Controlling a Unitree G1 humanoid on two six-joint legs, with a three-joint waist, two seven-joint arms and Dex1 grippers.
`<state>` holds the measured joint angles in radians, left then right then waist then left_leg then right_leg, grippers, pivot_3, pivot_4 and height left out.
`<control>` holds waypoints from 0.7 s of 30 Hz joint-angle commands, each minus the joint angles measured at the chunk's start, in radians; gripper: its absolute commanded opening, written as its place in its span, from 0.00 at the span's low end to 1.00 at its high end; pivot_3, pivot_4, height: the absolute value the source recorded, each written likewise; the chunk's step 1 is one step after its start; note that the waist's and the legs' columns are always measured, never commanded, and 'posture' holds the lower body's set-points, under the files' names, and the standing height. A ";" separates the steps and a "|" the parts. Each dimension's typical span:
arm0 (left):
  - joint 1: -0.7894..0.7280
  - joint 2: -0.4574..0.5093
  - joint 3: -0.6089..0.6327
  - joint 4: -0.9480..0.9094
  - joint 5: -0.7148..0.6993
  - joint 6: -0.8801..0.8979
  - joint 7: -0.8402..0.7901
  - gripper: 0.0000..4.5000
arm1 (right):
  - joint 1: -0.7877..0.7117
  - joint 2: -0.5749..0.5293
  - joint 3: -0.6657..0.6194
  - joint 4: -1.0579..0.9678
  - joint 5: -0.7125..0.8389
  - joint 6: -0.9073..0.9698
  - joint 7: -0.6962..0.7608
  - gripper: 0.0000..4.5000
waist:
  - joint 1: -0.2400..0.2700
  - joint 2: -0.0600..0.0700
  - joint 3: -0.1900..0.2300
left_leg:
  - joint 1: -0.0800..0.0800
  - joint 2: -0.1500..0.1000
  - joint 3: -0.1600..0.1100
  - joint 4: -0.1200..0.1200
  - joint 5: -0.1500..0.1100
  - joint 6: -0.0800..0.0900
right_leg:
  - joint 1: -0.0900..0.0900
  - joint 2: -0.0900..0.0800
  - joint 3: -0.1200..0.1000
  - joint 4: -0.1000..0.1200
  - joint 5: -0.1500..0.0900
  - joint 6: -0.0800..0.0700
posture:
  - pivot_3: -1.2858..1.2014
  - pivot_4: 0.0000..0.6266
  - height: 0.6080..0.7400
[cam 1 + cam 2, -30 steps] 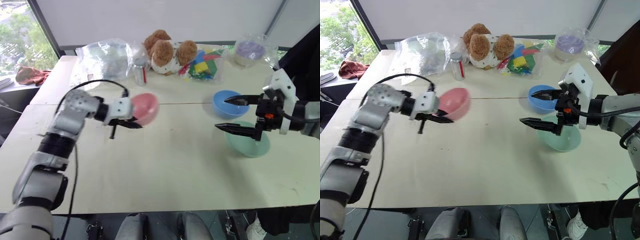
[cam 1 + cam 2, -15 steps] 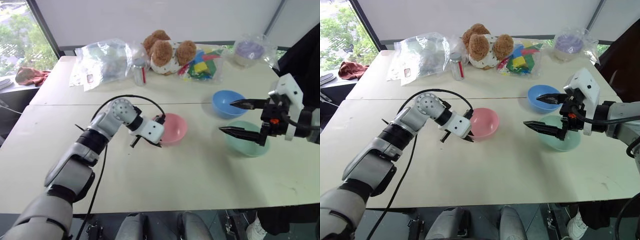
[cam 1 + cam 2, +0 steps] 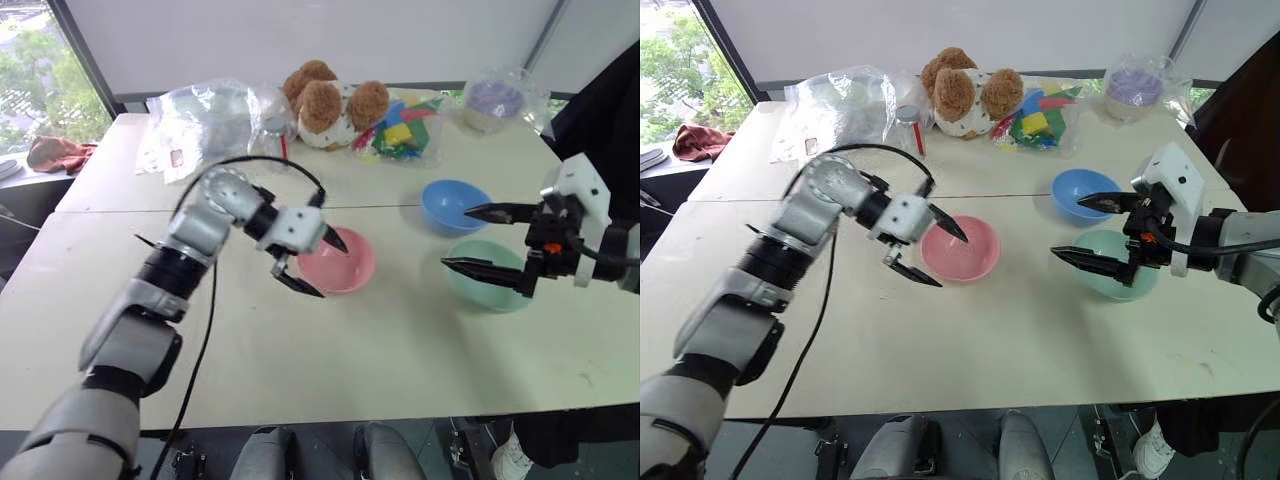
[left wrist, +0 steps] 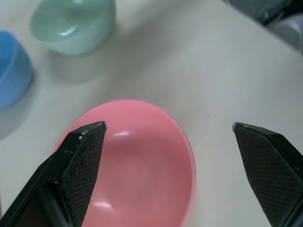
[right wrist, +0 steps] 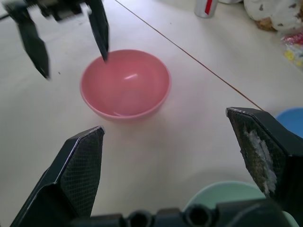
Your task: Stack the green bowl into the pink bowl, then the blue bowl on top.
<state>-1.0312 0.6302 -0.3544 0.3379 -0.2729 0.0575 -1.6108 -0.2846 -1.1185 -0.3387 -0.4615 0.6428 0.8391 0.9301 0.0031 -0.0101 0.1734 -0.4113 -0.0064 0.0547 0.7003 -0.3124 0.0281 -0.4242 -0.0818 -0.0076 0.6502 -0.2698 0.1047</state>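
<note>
1. We see the pink bowl (image 3: 960, 248) standing upright on the table (image 3: 970, 340), near the middle, and nothing is inside it.
2. The left gripper (image 3: 925, 247) is just beside the pink bowl, on its left side. Its two fingers are spread wide, one above the rim and one lower near the table, and they hold nothing.
3. The green bowl (image 3: 1118, 265) stands on the right part of the table, and the blue bowl (image 3: 1084, 194) is just behind it. The two bowls are close together but we cannot tell if they touch.
4. The right gripper (image 3: 1088, 228) hangs over the green bowl. Its fingers are wide apart and empty; one finger points toward the blue bowl, the other lies above the green one.
5. At the far edge of the table we see a teddy bear (image 3: 965, 98), a clear plastic bag (image 3: 840, 105) and a bag of coloured blocks (image 3: 1040, 118).
</note>
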 commanded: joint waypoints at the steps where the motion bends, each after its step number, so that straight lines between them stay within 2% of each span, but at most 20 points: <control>1: -0.006 0.083 0.172 -0.045 -0.139 0.203 0.007 0.98 | 0.032 -0.010 0.028 0.027 -0.055 -0.006 -0.031 1.00 | -0.002 0.000 0.000 | 0.000 0.000 0.000 0.000 0.000 0.000 | 0.000 0.000 0.000 0.000 0.000 0.000 | 0.52 0.24 1.00; 5: 0.037 0.151 0.312 -0.074 -0.210 0.350 0.092 0.98 | 0.075 0.000 0.090 0.061 -0.111 0.001 -0.063 1.00 | 0.003 0.000 0.000 | 0.000 0.000 0.000 0.000 0.000 0.000 | 0.000 0.000 -0.001 0.000 0.000 0.000 | 0.52 0.24 1.00; 8: 0.116 0.205 0.428 -0.141 -0.274 0.451 0.163 0.98 | 0.101 0.014 0.182 0.090 -0.172 -0.004 -0.093 1.00 | 0.003 0.000 0.000 | 0.000 0.000 0.000 0.000 0.001 -0.001 | 0.001 0.000 -0.001 0.000 0.000 0.000 | 0.52 0.24 1.00; 13: 0.219 0.244 0.521 -0.283 -0.354 0.559 0.229 0.98 | 0.101 0.027 0.295 0.146 -0.261 -0.037 -0.111 1.00 | 0.008 0.000 0.000 | 0.000 -0.001 0.000 0.000 0.003 -0.005 | 0.001 0.000 0.000 0.000 0.000 0.000 | 0.52 0.24 1.00; 16: 0.299 0.274 0.558 -0.360 -0.396 0.611 0.247 1.00 | 0.084 0.030 0.357 0.186 -0.317 -0.068 -0.102 0.82 | 0.004 0.000 0.000 | 0.001 -0.001 0.001 0.000 0.003 -0.005 | 0.001 0.000 0.000 0.000 0.000 0.000 | 0.52 0.24 1.00; 21: 0.355 0.305 0.562 -0.372 -0.381 0.597 0.263 1.00 | 0.060 0.027 0.369 0.202 -0.341 -0.107 -0.062 0.26 | 0.004 0.000 0.000 | 0.001 0.000 0.000 0.000 0.003 -0.006 | 0.001 0.000 0.000 0.001 0.000 0.000 | 0.52 0.24 1.00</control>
<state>-0.6665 0.9074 0.1742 -0.0122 -0.6489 0.6677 -1.3543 -0.2073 -1.0816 0.0447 -0.2432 0.3099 0.7519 0.8524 0.0071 -0.0103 0.1732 -0.4101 -0.0068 0.0551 0.7006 -0.3092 0.0225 -0.4229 -0.0813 -0.0082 0.6513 -0.2699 0.1047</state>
